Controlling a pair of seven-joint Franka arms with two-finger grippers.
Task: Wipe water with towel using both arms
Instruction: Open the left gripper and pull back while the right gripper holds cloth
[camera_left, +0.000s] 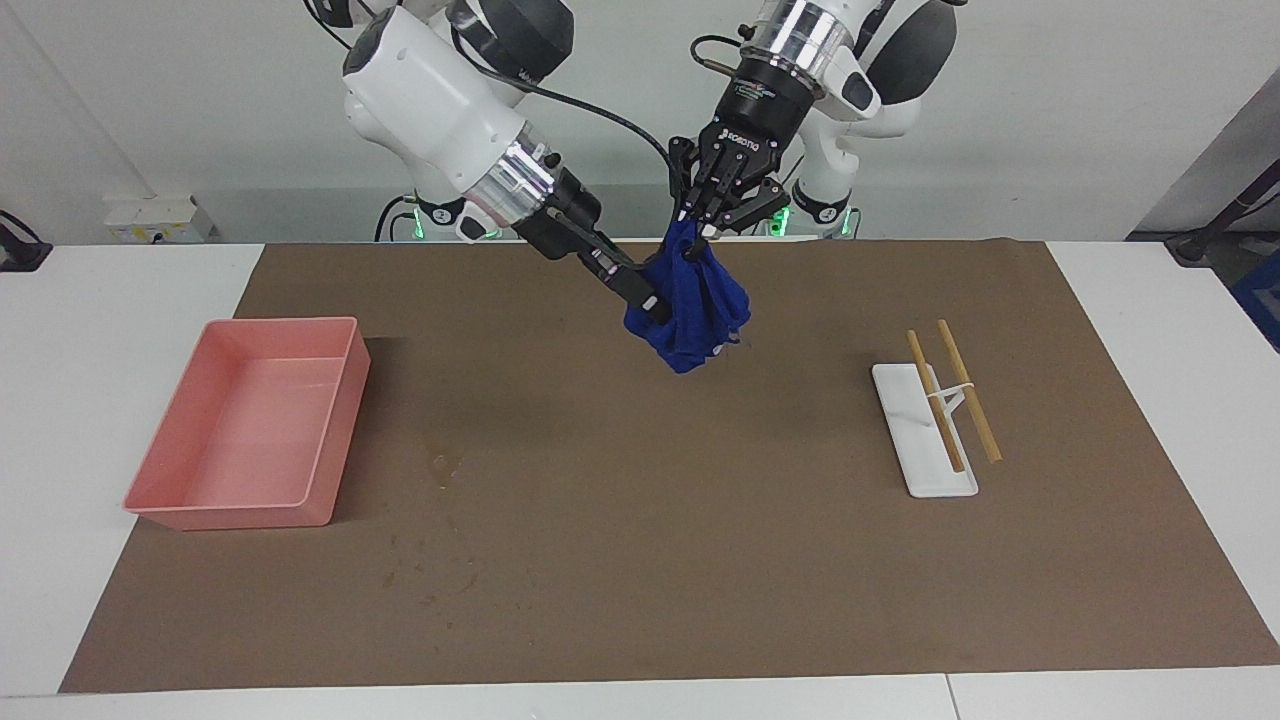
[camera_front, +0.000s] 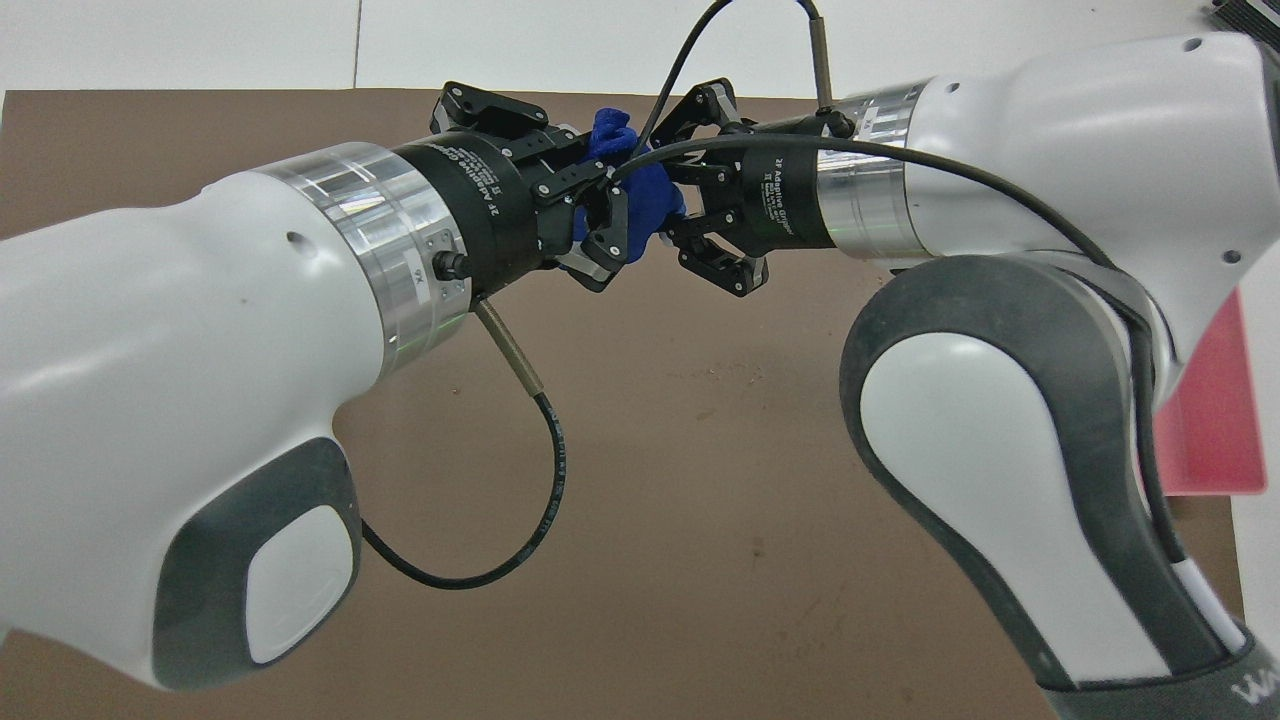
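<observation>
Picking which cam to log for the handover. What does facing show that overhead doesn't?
Facing only: the water on the brown mat, the white rest with its two sticks, and the towel's full hanging length, clear of the mat.

Overhead only: a close look at both hands' links around the towel.

Both: left hand shut on the towel's top, right hand closing on its side, and the pink tray, cropped at the overhead edge.
</observation>
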